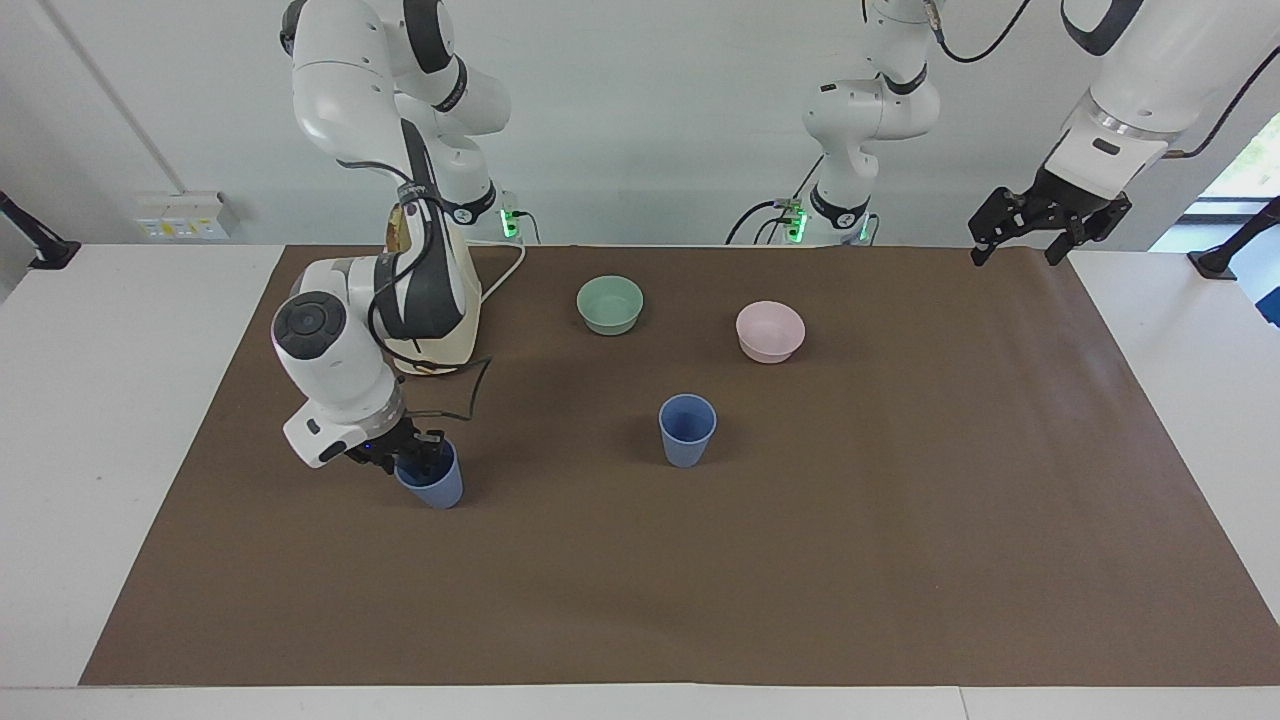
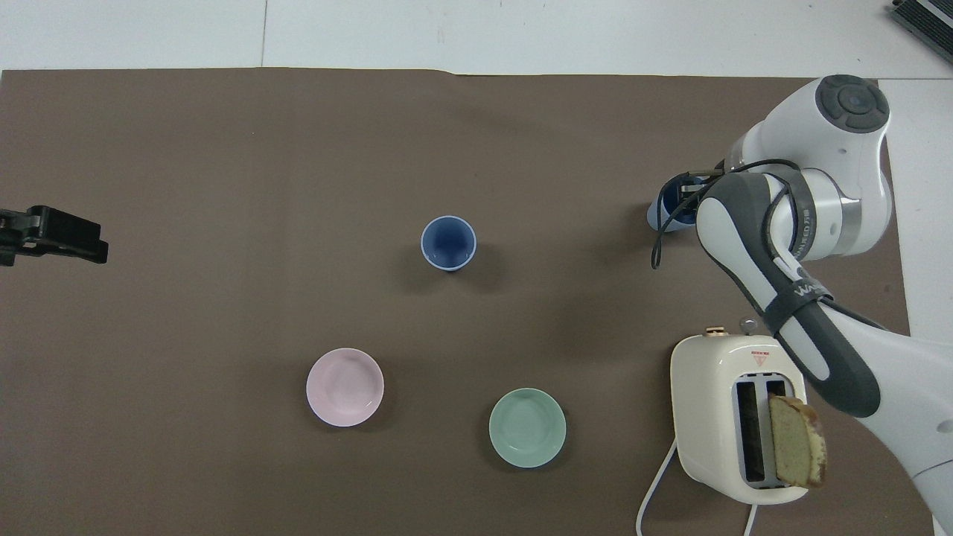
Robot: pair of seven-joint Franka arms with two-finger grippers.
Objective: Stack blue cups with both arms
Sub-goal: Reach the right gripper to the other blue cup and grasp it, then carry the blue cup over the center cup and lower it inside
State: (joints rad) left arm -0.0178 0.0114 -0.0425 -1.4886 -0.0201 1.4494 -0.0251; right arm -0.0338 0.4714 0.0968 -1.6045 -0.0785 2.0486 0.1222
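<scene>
Two blue cups stand upright on the brown mat. One blue cup is alone near the mat's middle. The other blue cup stands toward the right arm's end, and my right gripper is down at its rim, on the side toward that arm's end. The wrist hides most of this cup in the overhead view. My left gripper hangs open and holds nothing, in the air over the middle of the mat's edge at the left arm's end, where that arm waits.
A cream toaster with a bread slice stands nearer to the robots than the gripped cup, its cord trailing. A mint-green bowl and a pink bowl sit nearer to the robots than the middle cup.
</scene>
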